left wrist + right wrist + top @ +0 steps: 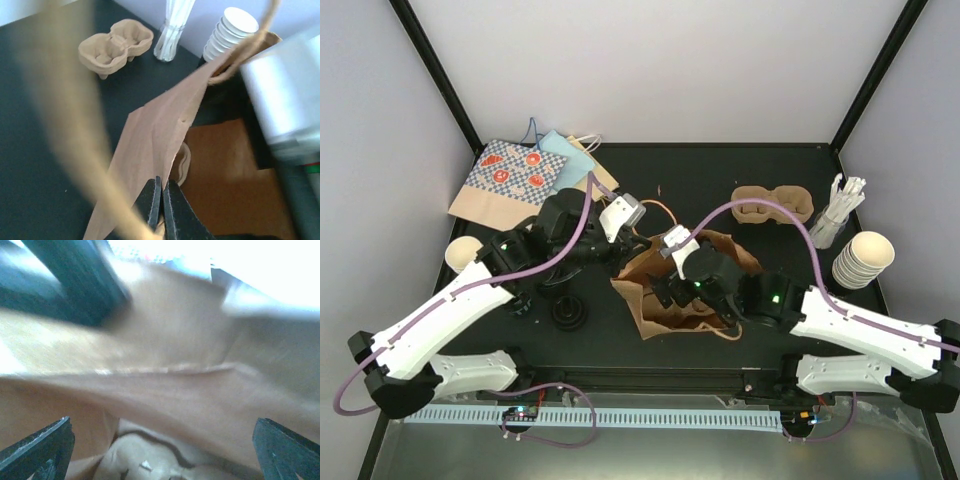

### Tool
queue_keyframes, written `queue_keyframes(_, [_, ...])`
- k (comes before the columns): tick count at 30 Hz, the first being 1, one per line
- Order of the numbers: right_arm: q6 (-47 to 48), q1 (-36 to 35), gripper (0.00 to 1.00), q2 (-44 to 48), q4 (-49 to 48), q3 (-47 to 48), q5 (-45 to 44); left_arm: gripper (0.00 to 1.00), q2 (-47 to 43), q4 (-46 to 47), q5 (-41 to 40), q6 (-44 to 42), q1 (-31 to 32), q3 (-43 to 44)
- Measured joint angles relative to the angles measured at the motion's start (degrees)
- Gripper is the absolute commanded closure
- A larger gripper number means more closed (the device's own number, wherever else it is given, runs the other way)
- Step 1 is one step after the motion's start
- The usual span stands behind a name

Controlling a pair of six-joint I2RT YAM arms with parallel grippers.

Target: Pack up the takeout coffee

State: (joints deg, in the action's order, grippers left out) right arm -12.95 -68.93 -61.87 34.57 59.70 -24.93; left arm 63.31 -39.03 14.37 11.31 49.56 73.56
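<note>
One end effector (161, 189) pinching bag (159, 125), left-wrist only.

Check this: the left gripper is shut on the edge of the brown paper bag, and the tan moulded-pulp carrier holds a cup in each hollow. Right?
Partly. The left gripper is shut on the edge of the brown paper bag, but the tan moulded-pulp carrier holds no cups: both hollows are empty, as the left wrist view shows.
</note>
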Motion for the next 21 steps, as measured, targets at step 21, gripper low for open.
queue_keyframes(21, [2.73,0.00,0.03,11.80,-0.42,10.78,-25.09,0.98,9.20,-3.96,1.09,5.92,-7.76,6.03])
